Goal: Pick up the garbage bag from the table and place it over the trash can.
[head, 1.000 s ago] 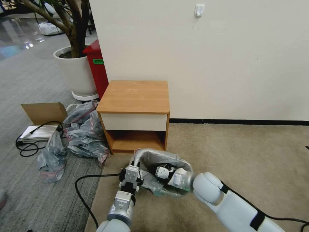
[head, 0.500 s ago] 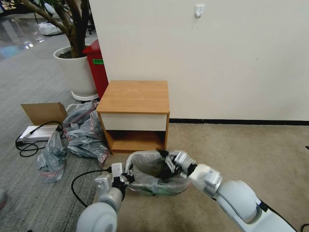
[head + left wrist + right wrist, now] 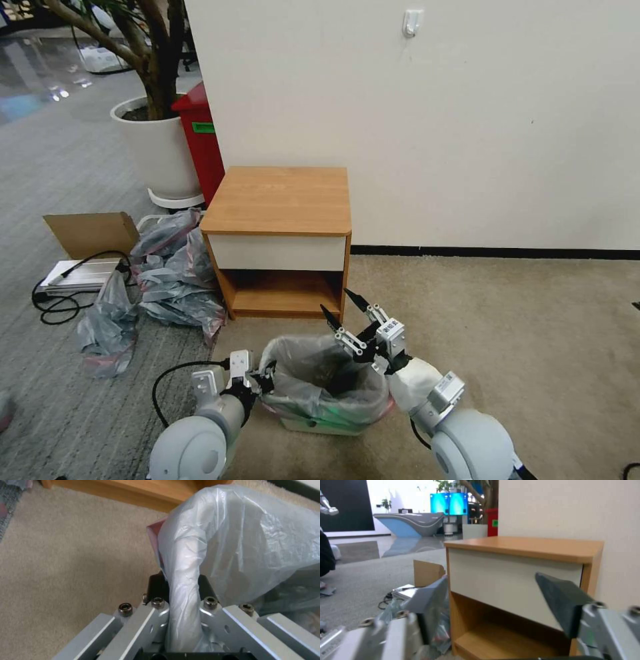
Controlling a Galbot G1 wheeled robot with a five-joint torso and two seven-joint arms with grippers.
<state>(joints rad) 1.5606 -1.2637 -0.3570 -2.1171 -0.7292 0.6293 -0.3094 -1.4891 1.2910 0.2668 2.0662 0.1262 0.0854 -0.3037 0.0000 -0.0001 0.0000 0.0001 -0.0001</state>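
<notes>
Garbage bag [image 3: 320, 383] — translucent grey with a pinkish-red rim band — lines the beige trash can [image 3: 313, 421], which stands on the carpet just in front of the table [image 3: 280, 200]; the film is draped over the bin's rim on most sides, with its body sagging into the cavity. Left gripper [image 3: 263, 380] sits at the bin's left edge, its fingers [image 3: 155, 586] closed on a gathered fold of the bag, the plastic running up between them as the left wrist view shows. Right gripper [image 3: 343, 313] is raised above the bin's far right corner, its fingers [image 3: 331, 317] spread wide and holding nothing; the right wrist view looks past them toward the table's drawer front. Spare grey bags [image 3: 170, 267] lie on the floor beside the table, apart from the work. Judged from this arrangement, the placing step is nearly complete — the bag is off the table and seated over the can. What remains calls for the left fingers to open without dragging the thin film back off the rim, since light plastic tends to cling and slip.
</notes>
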